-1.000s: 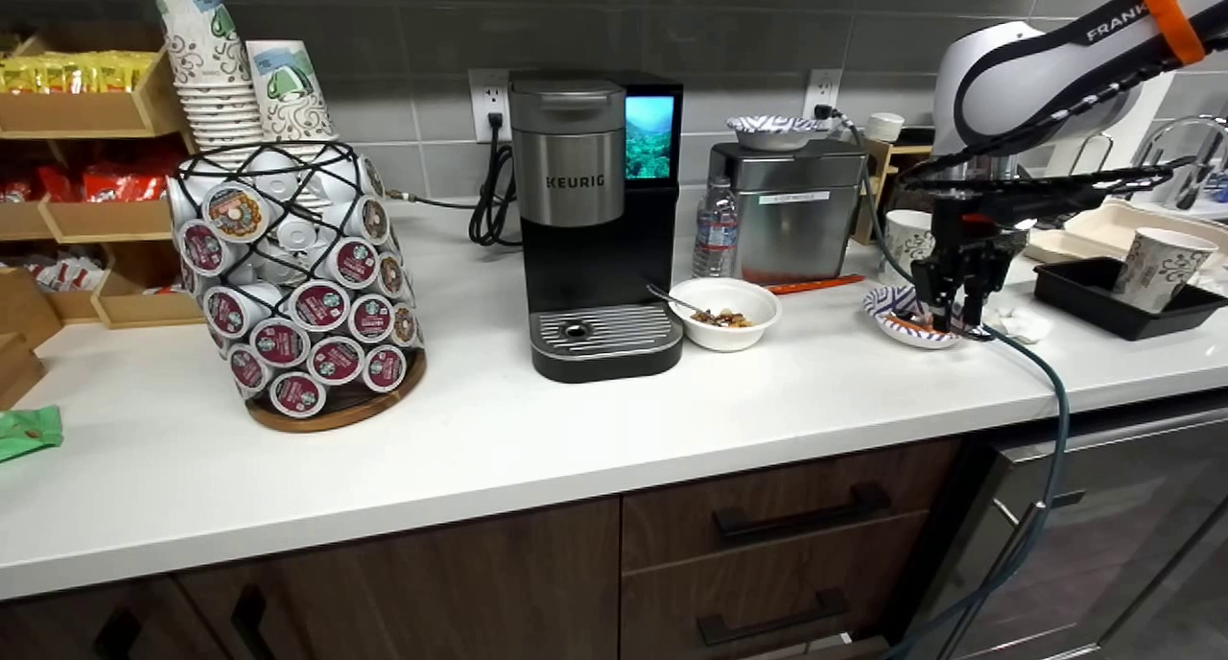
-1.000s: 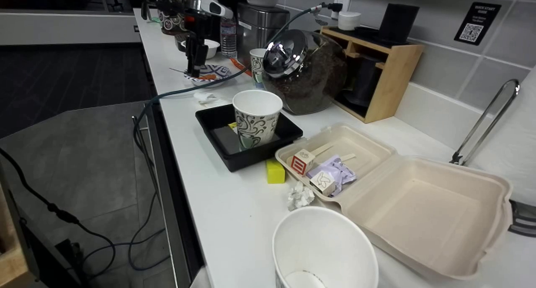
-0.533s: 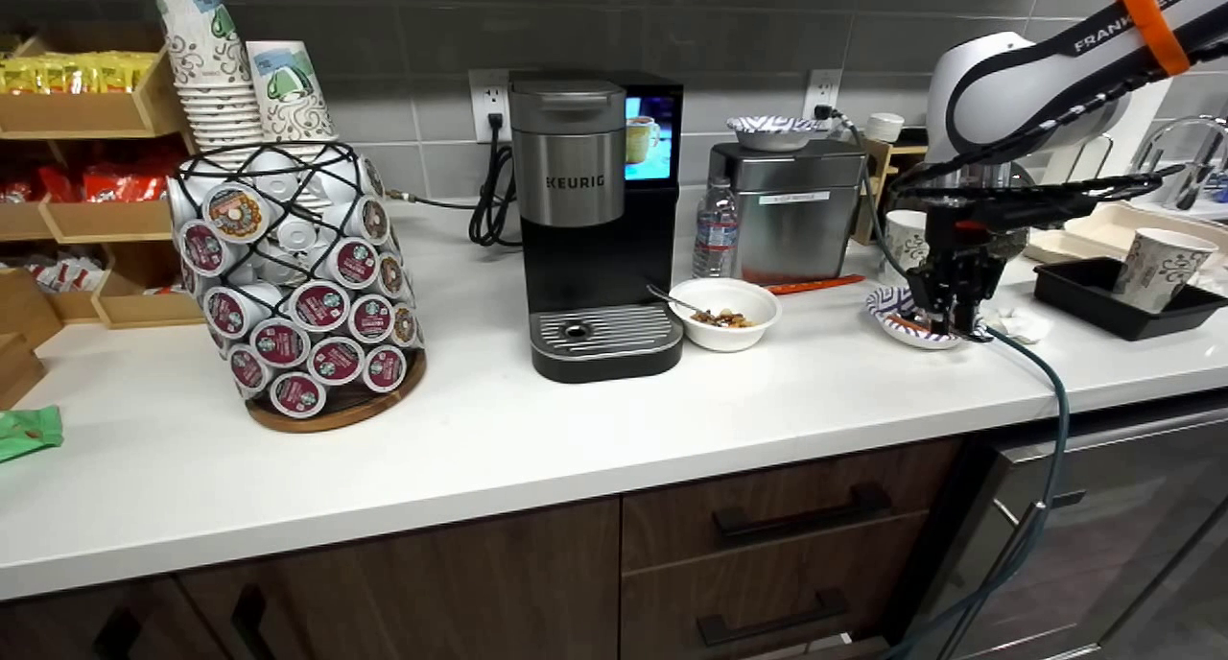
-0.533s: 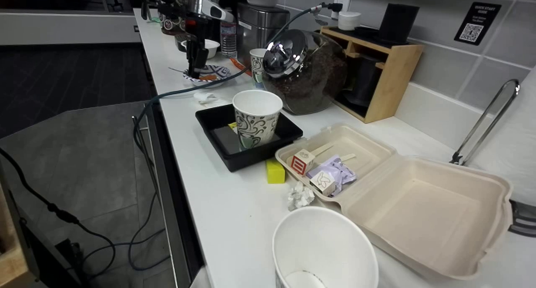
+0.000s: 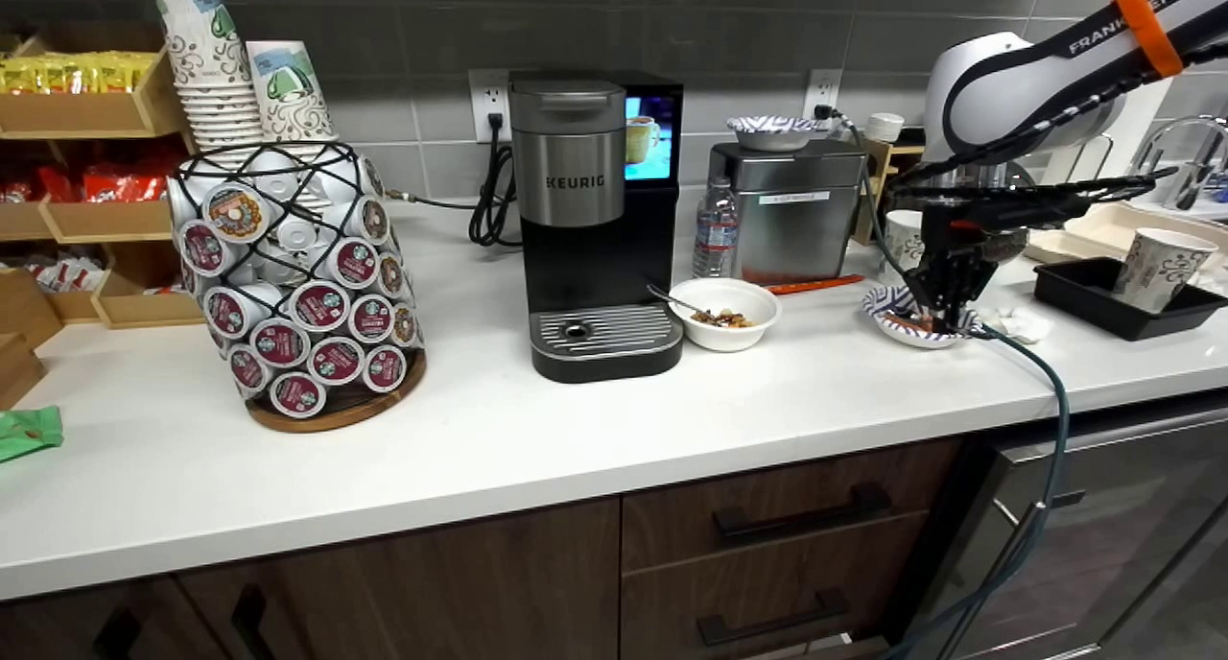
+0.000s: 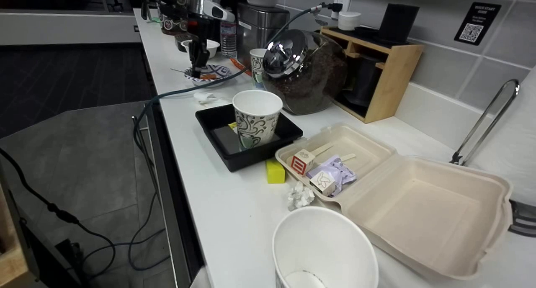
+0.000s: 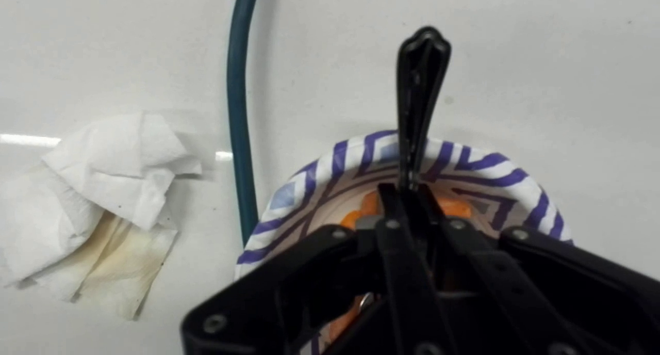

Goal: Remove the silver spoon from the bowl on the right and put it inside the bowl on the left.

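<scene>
The silver spoon (image 7: 423, 66) lies in the right bowl, a paper bowl with a purple and white pattern (image 5: 878, 305). Its handle sticks out over the rim and looks dark in the wrist view; it also shows in an exterior view (image 6: 176, 70). My gripper (image 7: 406, 187) is down inside this bowl, fingers shut on the spoon handle near the rim. The spoon's head is mostly hidden under the gripper. Orange food pieces (image 7: 454, 206) lie in the bowl. The left bowl is white (image 5: 734, 341), with brown food and another spoon (image 5: 672, 302) leaning toward the coffee machine.
A teal cable (image 7: 238, 86) crosses the counter close beside the patterned bowl. Crumpled tissue (image 7: 118, 190) lies near it. A coffee machine (image 5: 576, 257), a water bottle (image 5: 716, 233) and a steel box (image 5: 791, 219) stand around the white bowl. A black tray (image 6: 234, 160) holds a paper cup (image 6: 257, 124).
My gripper has hardly moved, and its fingers have come together on the spoon handle. The handle has shifted slightly. The bowls have hardly moved.
</scene>
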You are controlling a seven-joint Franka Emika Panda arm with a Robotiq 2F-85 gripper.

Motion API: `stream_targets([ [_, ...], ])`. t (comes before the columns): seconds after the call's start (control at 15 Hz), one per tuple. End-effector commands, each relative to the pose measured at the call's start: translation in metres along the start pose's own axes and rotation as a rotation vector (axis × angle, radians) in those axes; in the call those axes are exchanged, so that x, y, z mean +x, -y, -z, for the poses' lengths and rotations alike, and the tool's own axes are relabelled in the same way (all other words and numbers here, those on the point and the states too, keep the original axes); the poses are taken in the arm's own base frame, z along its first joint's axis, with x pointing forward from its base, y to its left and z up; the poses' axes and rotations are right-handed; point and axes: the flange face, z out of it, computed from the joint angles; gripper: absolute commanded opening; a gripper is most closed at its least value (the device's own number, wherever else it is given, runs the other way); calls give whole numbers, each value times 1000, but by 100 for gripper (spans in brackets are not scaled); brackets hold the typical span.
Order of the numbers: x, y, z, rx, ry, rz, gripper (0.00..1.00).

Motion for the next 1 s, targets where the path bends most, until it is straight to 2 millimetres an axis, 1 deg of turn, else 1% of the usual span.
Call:
stream_targets([
  [0.0,-7,7,18,19,-52,11,2],
  [0.33,-26,16,40,-33,-41,46,2],
  [0.53,-33,24,47,-30,-47,100,2],
  [0.73,-35,39,48,0,-85,148,2],
  [0.93,-39,62,45,12,-78,244,2],
])
